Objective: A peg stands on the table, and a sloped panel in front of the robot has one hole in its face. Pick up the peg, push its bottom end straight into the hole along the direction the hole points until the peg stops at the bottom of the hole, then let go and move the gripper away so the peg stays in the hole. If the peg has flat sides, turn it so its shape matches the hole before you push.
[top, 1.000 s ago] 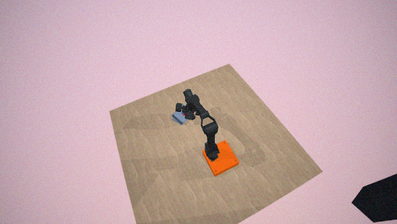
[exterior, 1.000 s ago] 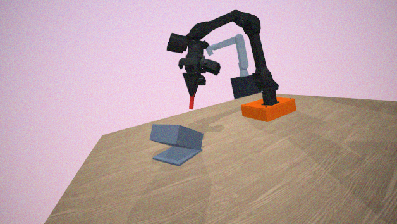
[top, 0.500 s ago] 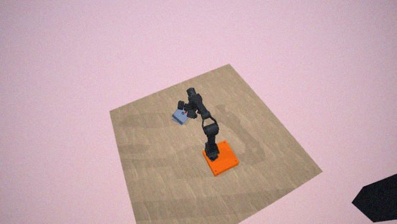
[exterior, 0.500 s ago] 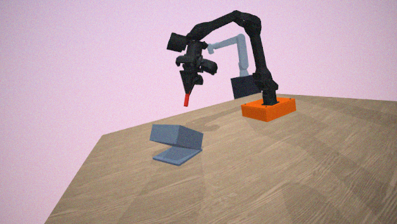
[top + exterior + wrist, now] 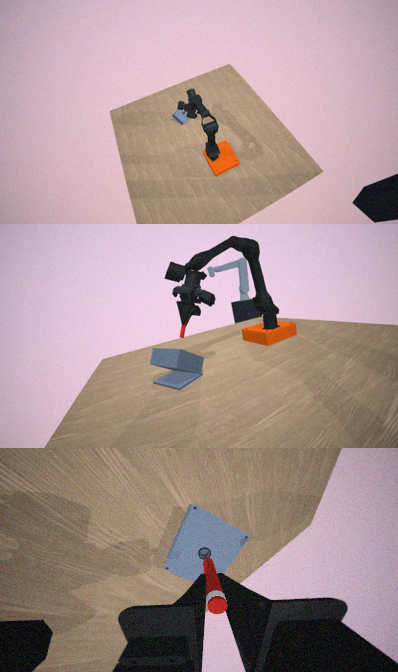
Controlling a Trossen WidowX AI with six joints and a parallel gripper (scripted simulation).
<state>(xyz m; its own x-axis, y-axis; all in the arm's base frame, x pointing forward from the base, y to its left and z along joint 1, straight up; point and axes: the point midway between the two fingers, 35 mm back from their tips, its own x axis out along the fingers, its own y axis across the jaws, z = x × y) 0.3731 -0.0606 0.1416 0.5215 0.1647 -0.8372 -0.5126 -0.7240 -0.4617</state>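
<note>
Pale pink backdrop around a wood-grained tabletop [image 5: 165, 164] [image 5: 253, 401] [image 5: 125, 478], soft shadows across its brown surface.

The end effector [image 5: 184, 324] [image 5: 211, 577] points downward, slightly tilted, its 2 fingers closed.

And here's the wood-grained table [image 5: 165, 158] [image 5: 253, 388] [image 5: 125, 478], pale brown and streaked with soft shadows, carrying the orange base block [image 5: 229, 159] [image 5: 255, 336] and, well apart from it, the blue-grey stand with its sloped panel [image 5: 181, 116] [image 5: 165, 358] [image 5: 215, 533]!
</note>
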